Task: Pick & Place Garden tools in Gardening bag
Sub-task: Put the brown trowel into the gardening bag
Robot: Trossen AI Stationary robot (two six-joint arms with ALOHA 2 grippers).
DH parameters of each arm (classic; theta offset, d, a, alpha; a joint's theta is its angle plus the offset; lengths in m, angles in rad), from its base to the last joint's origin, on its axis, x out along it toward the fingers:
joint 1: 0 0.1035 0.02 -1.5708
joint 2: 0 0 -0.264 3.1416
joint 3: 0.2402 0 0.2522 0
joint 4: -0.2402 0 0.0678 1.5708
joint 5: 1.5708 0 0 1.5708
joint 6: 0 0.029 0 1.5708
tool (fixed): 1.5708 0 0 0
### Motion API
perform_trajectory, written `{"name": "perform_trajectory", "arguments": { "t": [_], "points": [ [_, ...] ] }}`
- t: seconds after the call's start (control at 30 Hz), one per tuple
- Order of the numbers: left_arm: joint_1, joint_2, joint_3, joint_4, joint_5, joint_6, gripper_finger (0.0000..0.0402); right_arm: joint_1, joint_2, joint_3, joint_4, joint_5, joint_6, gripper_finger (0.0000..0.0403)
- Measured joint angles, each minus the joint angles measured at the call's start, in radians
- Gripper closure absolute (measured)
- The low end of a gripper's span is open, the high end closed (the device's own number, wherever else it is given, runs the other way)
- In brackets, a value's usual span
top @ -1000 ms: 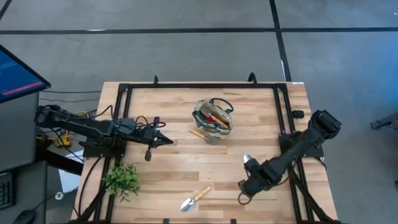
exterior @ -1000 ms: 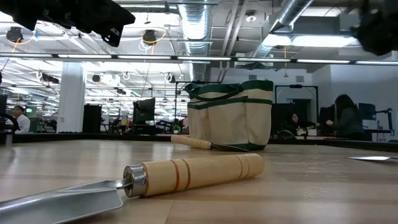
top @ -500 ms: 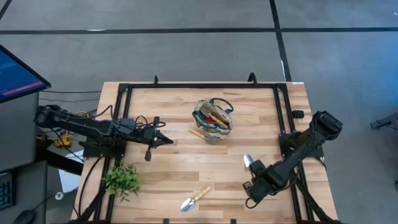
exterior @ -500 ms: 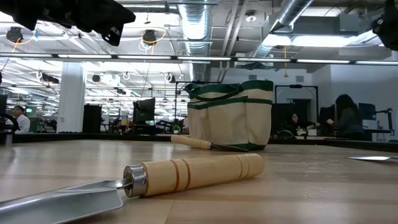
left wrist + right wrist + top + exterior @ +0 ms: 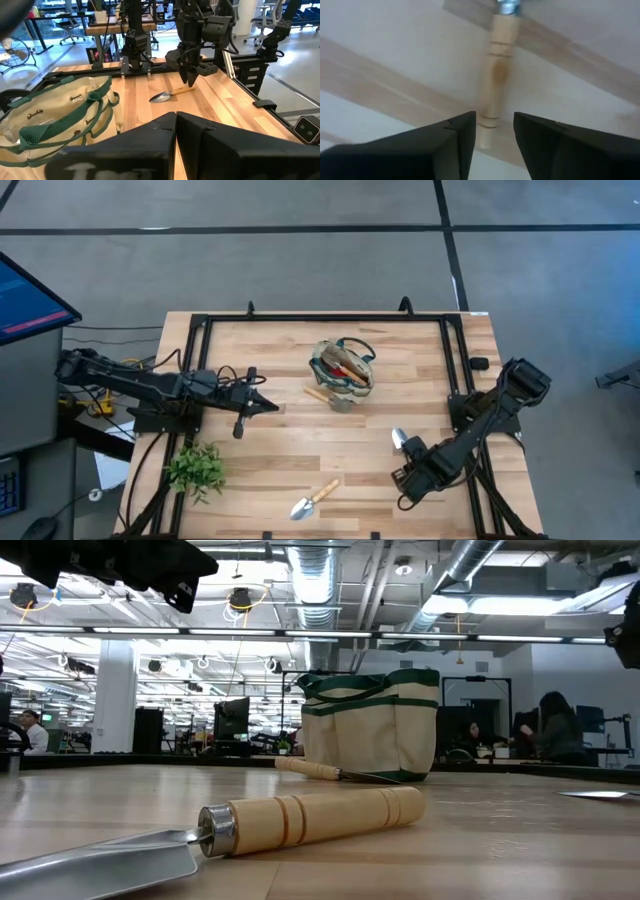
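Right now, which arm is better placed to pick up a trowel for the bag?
Probably the right. The right gripper is open directly over a trowel's wooden handle near the table's right edge. The left gripper is shut, waiting mid-left, away from any loose tool.

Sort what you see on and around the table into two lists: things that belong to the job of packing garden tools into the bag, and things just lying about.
Belong to the job:
- gardening bag, tools already inside
- trowel beside the bag
- trowel at the front edge
- trowel below the right end effector

Just lying about:
- leafy green plant
- small black object outside the right rail
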State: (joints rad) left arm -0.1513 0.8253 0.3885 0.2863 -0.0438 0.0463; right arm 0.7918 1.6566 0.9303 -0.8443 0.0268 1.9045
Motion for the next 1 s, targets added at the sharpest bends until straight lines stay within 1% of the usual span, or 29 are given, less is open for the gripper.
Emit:
{"name": "perform_trajectory", "arguments": {
  "t": [0.17, 0.8, 0.9, 1.0],
  "points": [
    [0.0, 0.0, 0.0, 0.0, 0.0, 0.0, 0.04, 0.0, 0.0, -0.005, 0.021, 0.002, 0.0, 0.029],
    [0.0, 0.0, 0.0, 0.0, 0.0, 0.0, 0.04, 0.0, 0.0, -0.007, 0.018, 0.026, 0.0, 0.029],
    [0.0, 0.0, 0.0, 0.0, 0.0, 0.0, 0.04, 0.0, 0.0, -0.036, 0.054, 0.026, 0.005, 0.029],
    [0.0, 0.0, 0.0, 0.0, 0.0, 0.0, 0.04, 0.0, 0.0, -0.073, 0.134, 0.026, 0.005, 0.029]
  ]
}}
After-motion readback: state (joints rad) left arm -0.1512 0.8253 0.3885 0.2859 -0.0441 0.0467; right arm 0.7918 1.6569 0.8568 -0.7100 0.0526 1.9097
